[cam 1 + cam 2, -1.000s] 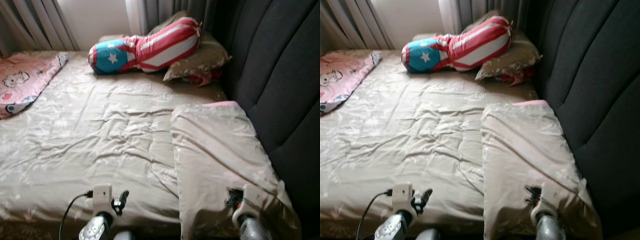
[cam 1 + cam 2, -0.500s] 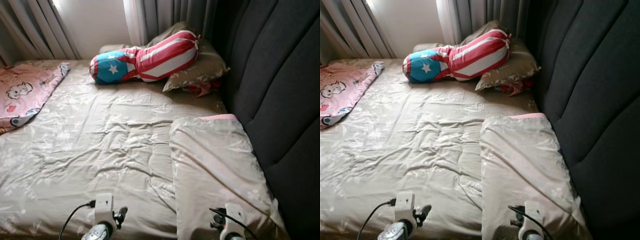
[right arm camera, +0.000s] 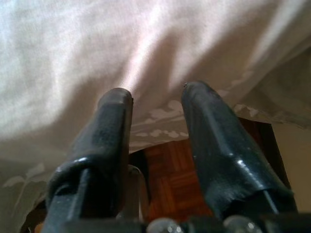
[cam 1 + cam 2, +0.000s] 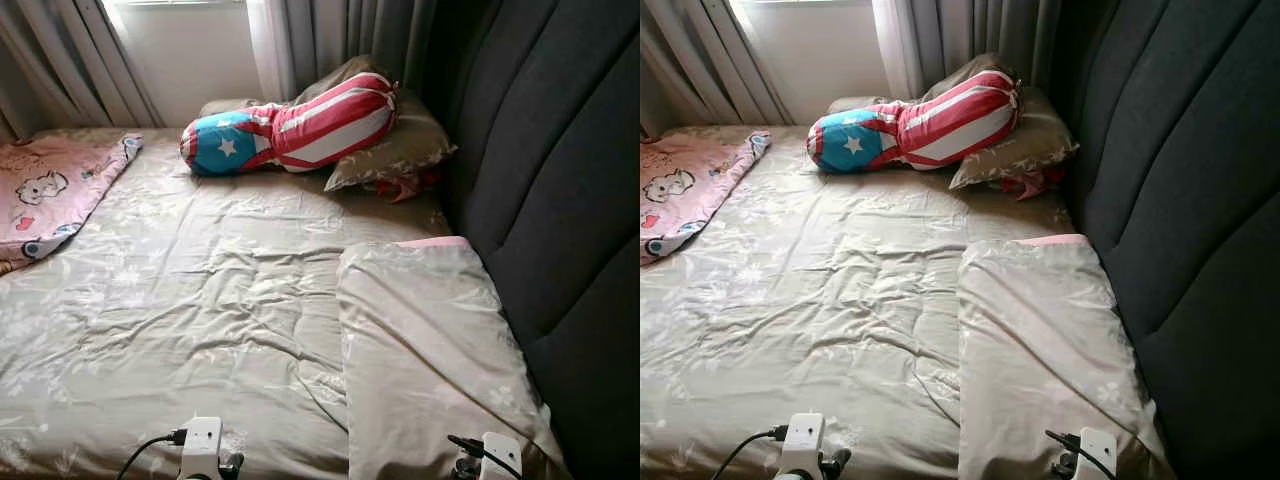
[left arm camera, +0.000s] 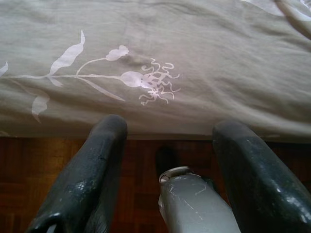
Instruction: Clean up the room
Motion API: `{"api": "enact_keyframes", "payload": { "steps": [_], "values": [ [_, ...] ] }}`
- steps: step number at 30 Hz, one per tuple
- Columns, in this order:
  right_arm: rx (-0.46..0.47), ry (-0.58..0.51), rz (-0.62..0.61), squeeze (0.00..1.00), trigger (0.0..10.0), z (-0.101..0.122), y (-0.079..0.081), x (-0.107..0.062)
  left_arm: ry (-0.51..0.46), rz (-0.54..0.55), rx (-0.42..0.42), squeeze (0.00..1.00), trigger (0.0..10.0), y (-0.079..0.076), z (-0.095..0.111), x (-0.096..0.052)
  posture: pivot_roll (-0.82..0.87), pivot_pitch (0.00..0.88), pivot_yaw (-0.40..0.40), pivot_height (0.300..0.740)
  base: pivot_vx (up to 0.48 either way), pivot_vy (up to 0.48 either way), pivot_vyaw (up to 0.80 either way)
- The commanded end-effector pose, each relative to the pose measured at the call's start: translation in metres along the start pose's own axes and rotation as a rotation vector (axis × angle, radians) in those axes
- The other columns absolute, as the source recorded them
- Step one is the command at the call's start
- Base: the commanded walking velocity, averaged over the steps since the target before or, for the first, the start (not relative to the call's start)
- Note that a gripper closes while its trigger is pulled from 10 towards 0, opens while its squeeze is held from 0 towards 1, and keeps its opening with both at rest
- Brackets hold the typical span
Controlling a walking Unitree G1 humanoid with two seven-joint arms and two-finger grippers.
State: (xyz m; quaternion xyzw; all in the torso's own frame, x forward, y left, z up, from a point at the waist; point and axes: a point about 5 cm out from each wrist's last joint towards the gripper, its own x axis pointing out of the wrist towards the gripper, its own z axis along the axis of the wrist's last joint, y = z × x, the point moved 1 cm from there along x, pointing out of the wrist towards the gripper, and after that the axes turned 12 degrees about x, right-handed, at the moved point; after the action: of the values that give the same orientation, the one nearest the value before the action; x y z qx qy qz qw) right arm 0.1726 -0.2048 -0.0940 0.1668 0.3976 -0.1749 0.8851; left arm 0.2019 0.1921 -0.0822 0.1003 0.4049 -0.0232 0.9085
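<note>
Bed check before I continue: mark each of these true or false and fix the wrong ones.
1. The striped bolster lies at the far end of the bed, against a beige pillow. True.
2. The pink blanket lies beside the headboard. False: it is on the opposite side, by the curtains.
3. The left gripper holds the sheet. False: its jaws stand open, empty.
4. A near pillow lies along the dark headboard. True.

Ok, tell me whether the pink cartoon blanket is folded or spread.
Spread loosely, not folded: the pink cartoon blanket lies rumpled and flat at the bed's far left.
</note>
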Motion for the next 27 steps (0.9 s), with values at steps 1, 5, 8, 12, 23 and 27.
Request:
{"api": "enact_keyframes", "payload": {
  "steps": [1, 5, 8, 12, 23, 27],
  "values": [
    [-0.008, 0.016, -0.020, 1.00, 10.0, -0.004, -0.005, -0.001, 0.009, 0.013, 0.013, 0.00, 10.0, 0.002, -0.001, 0.000, -0.08, 0.000, 0.000, 0.740, 0.000, 0.000, 0.00],
    [-0.047, 0.029, -0.020, 1.00, 10.0, -0.007, -0.007, -0.002, 0.016, 0.034, 0.004, 0.00, 10.0, 0.006, -0.002, 0.000, -0.08, 0.000, -0.003, 0.740, 0.000, 0.000, 0.00],
    [-0.046, 0.026, -0.016, 1.00, 10.0, -0.006, -0.007, -0.002, 0.028, 0.043, -0.015, 0.00, 10.0, 0.007, -0.006, -0.001, -0.08, 0.000, -0.010, 0.740, 0.000, 0.000, 0.00],
    [-0.066, 0.035, 0.001, 0.40, 10.0, -0.005, -0.005, -0.001, 0.050, 0.036, -0.029, 0.00, 10.0, 0.008, -0.012, -0.003, -0.07, 0.000, -0.011, 0.740, 0.000, 0.000, 0.00],
    [-0.114, 0.095, 0.053, 0.00, 10.0, -0.019, 0.002, -0.004, 0.052, 0.046, -0.037, 0.00, 10.0, 0.011, -0.011, -0.003, -0.07, 0.000, -0.003, 0.740, 0.000, 0.000, 0.29],
    [-0.105, 0.099, 0.041, 0.00, 10.0, -0.020, 0.000, -0.004, 0.060, 0.040, -0.028, 0.00, 10.0, 0.010, -0.012, -0.003, -0.07, 0.000, -0.001, 0.740, 0.000, 0.000, 0.78]
  ]
}}
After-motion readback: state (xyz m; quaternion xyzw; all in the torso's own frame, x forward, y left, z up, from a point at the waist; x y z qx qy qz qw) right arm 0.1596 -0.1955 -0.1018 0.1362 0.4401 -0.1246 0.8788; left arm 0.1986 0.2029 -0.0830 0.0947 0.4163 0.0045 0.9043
